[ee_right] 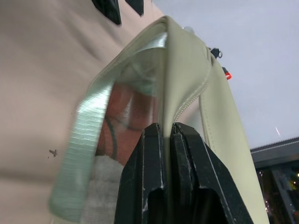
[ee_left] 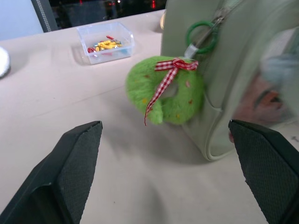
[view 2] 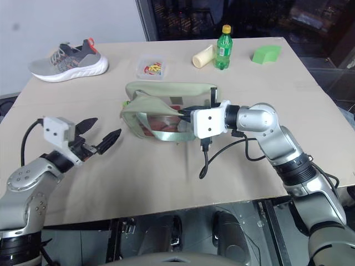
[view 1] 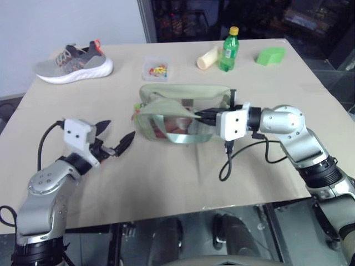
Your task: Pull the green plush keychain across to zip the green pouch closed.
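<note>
My left gripper [view 1: 117, 137] sits at lower left of the frame, its two black fingers spread wide, tips toward the pouch [view 1: 183, 113] at centre of the table [view 1: 166, 183]. My right gripper [view 1: 202, 116] comes in from the right, fingers pinched together on the pouch's zippered rim. Along the top: a shoe [view 1: 73, 62] at upper left, a small clear box [view 1: 158, 69], a cream roll [view 1: 208, 57], a green bottle [view 1: 229, 50], a green block [view 1: 270, 55].
</note>
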